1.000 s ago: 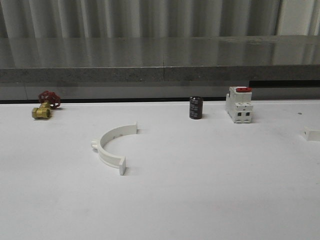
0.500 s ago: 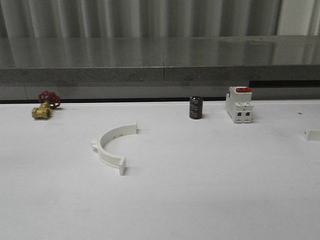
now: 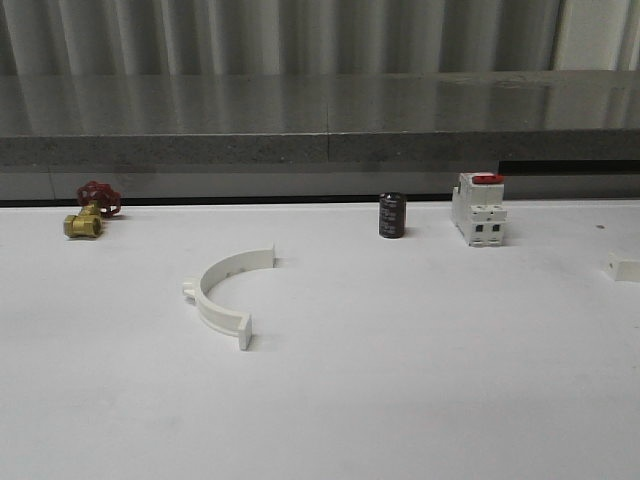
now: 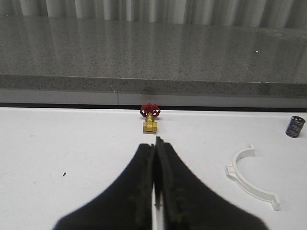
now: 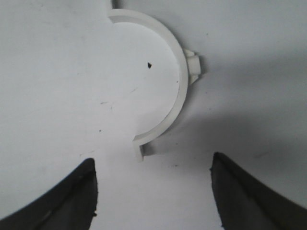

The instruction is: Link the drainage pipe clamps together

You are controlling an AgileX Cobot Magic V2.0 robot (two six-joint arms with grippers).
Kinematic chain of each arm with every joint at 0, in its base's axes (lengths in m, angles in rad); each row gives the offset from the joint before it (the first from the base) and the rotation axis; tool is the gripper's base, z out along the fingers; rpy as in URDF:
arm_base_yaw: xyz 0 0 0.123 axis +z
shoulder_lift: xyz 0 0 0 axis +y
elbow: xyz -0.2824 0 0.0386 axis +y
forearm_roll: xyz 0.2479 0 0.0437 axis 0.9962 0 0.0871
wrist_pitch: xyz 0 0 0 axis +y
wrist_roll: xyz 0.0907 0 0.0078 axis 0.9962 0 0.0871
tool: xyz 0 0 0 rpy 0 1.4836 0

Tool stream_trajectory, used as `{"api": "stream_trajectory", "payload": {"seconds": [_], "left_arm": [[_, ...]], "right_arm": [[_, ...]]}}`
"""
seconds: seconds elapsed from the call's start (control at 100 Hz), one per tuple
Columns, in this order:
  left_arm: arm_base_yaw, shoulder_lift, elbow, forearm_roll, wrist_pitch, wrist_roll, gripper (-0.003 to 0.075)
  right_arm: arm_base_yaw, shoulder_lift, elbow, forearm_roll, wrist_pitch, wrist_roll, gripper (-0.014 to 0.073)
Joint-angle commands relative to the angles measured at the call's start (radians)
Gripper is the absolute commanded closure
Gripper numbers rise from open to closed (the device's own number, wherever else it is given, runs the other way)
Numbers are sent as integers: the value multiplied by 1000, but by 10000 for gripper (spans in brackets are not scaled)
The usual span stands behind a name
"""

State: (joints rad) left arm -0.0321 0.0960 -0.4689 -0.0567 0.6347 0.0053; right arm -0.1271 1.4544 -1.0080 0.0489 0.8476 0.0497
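One white drainage pipe clamp half lies flat on the white table left of centre, its opening facing right. It also shows in the left wrist view as a clamp half, off to one side of my left gripper, which is shut with nothing in it and points at the brass valve. An end of the second clamp half shows at the table's right edge. In the right wrist view that clamp half lies just ahead of my right gripper, whose fingers stand wide open and apart from it.
A brass valve with a red handle sits at the back left. A dark cylinder and a white red-topped breaker stand at the back right. A grey stone ledge runs behind the table.
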Motion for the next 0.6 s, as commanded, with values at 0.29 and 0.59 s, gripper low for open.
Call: {"api": "stream_trajectory", "payload": {"seconds": [0.29,0.59], "left_arm": [[1,11,-25,-4,-69,2,741],[1,11,-25,-4,-69,2,741]], "right_arm": [[-65,241,-147,18,-19,-9,84],[-66,372,-212,18,-81,-9,84]]}}
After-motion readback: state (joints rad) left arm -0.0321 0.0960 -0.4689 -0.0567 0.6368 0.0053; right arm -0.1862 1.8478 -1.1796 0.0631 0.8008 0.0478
